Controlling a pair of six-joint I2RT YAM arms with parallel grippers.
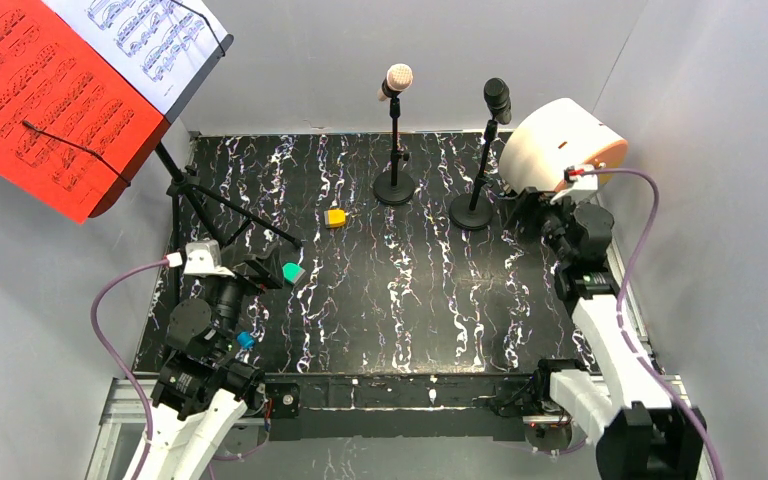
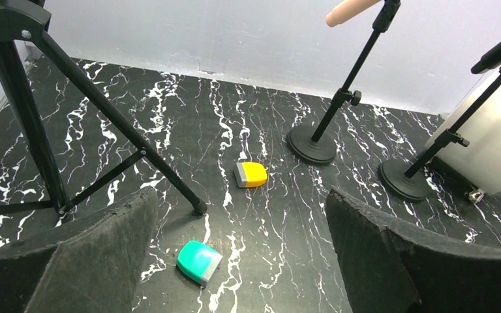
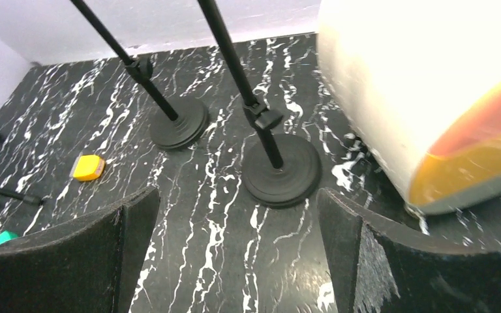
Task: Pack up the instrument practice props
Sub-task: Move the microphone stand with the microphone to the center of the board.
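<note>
A black tripod music rack [image 1: 200,200] stands at the far left, holding red sheets [image 1: 40,100] and white sheets [image 1: 150,40]. The beige-headed microphone [image 1: 397,78] and the black microphone [image 1: 498,98] stand upright on round-based poles at the back. My left gripper [image 2: 241,254] is open just right of a tripod leg [image 2: 117,120], with nothing between its fingers. My right gripper [image 3: 235,254] is open too, a little short of the black microphone's base [image 3: 282,169], holding nothing.
A big white cylinder [image 1: 560,145] with an orange face sits at the back right, close to my right arm. A yellow block [image 1: 336,217] lies mid-table. A teal block [image 2: 198,262] lies on the table below my left fingers. Grey walls enclose three sides.
</note>
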